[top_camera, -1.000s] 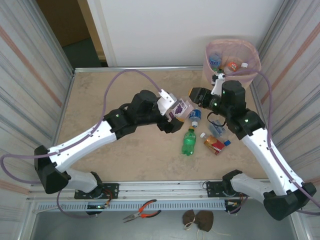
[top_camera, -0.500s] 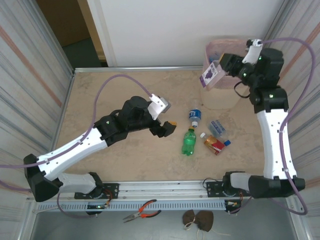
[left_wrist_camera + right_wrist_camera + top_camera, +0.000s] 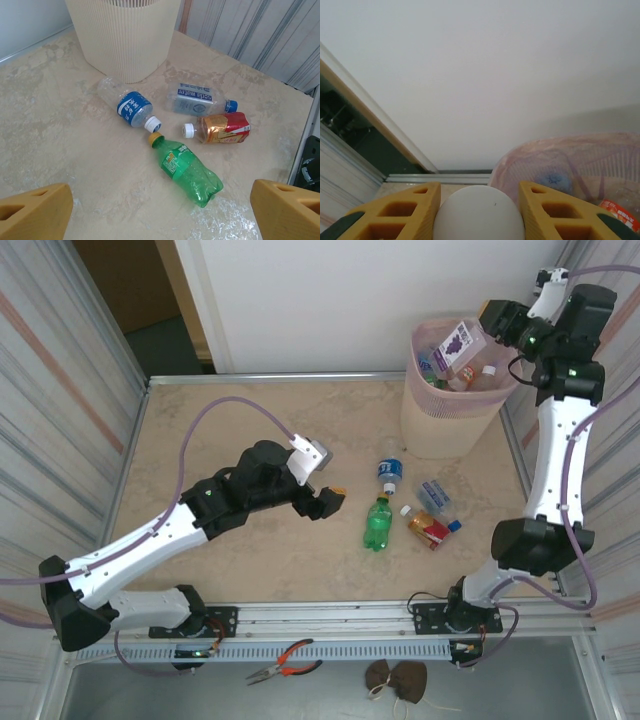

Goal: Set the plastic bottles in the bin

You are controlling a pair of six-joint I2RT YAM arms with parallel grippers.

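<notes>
Right jaws are clamped on a grape-label bottle [image 3: 462, 340], up over the mouth of the bin [image 3: 440, 425]; our left jaws are spread wide, nothing in them, low over the bench [image 3: 200, 430]; ahead of them we've got four lying near the bin's foot: a green bottle [image 3: 187, 170], a red-label bottle [image 3: 225, 128], a blue-label clear bottle [image 3: 127, 102], a blue-capped clear bottle [image 3: 197, 100]

**Robot test cell in a lab or workshop**

The left arm [image 3: 160, 535] and right arm [image 3: 557, 455] are bolted to an aluminium rail [image 3: 330, 616] at the edge of a beige tabletop [image 3: 200, 430]. Ribbed panel walls [image 3: 60, 390] and a white backboard [image 3: 350, 300] box the table in. Pliers [image 3: 283, 663] lie on the ledge below.
</notes>
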